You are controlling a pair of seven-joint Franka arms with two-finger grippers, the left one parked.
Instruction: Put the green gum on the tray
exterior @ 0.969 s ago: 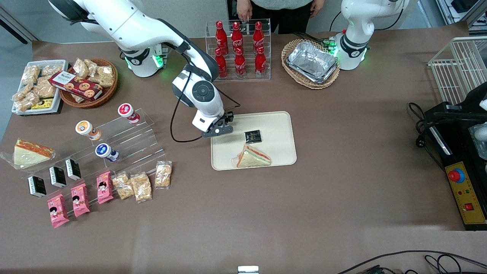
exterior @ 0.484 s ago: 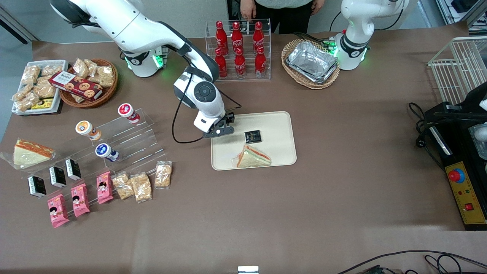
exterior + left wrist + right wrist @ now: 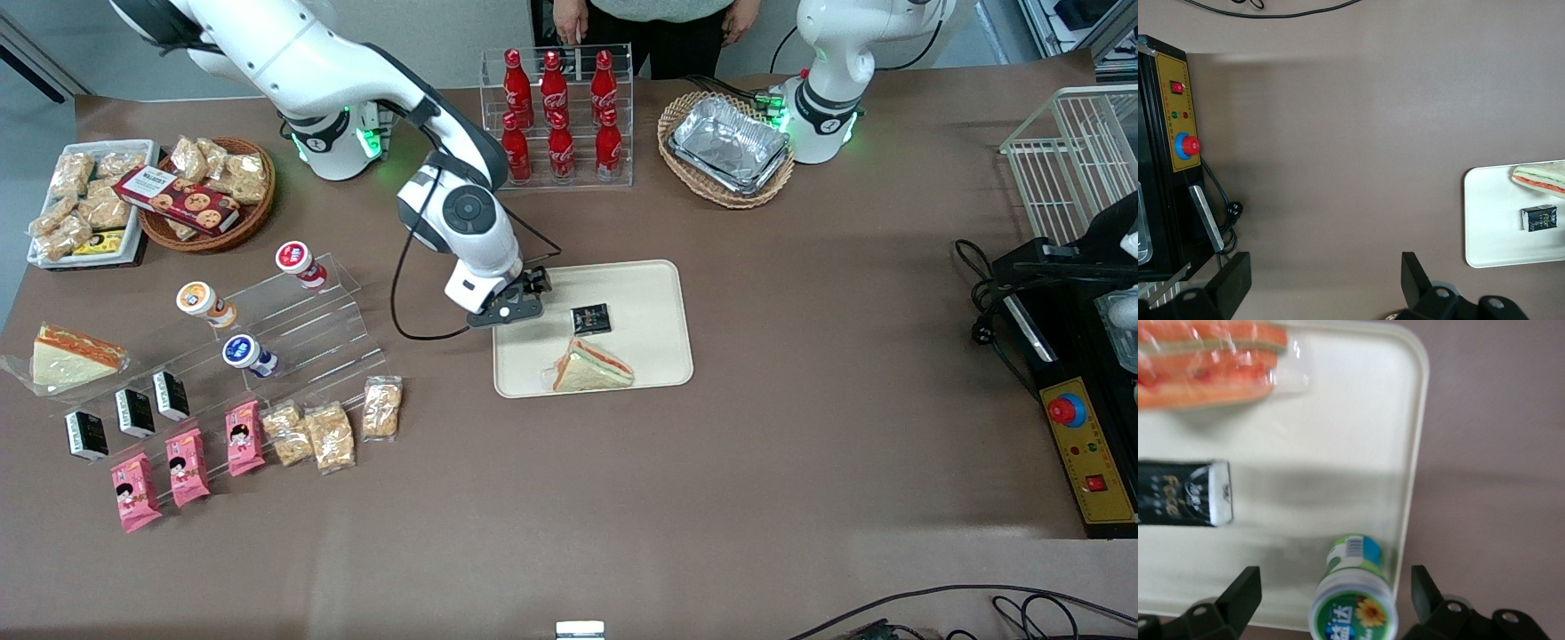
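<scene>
The green gum point(image 3: 1353, 613), a canister with a green-and-white lid and label, stands upright on the beige tray point(image 3: 1338, 433) close to the tray's rim. My gripper point(image 3: 1333, 579) hangs over it, open, with its fingers point(image 3: 1245, 587) wide apart on either side and not touching it. In the front view the gripper point(image 3: 508, 307) is above the tray point(image 3: 645, 289) at its edge toward the working arm's end, and it hides the gum there. The tray point(image 3: 1491, 220) also shows in the left wrist view.
A wrapped sandwich point(image 3: 591, 366) and a small black carton point(image 3: 591, 317) lie on the tray. Toward the working arm's end an acrylic stand point(image 3: 302, 324) holds red-, orange- and blue-lidded canisters. A cola bottle rack point(image 3: 557, 116) and a basket of foil trays point(image 3: 727, 147) stand farther back.
The arm's wrist has shifted slightly toward the working arm's end, with the gripper staying over the tray's edge. Nothing else on the table has moved.
</scene>
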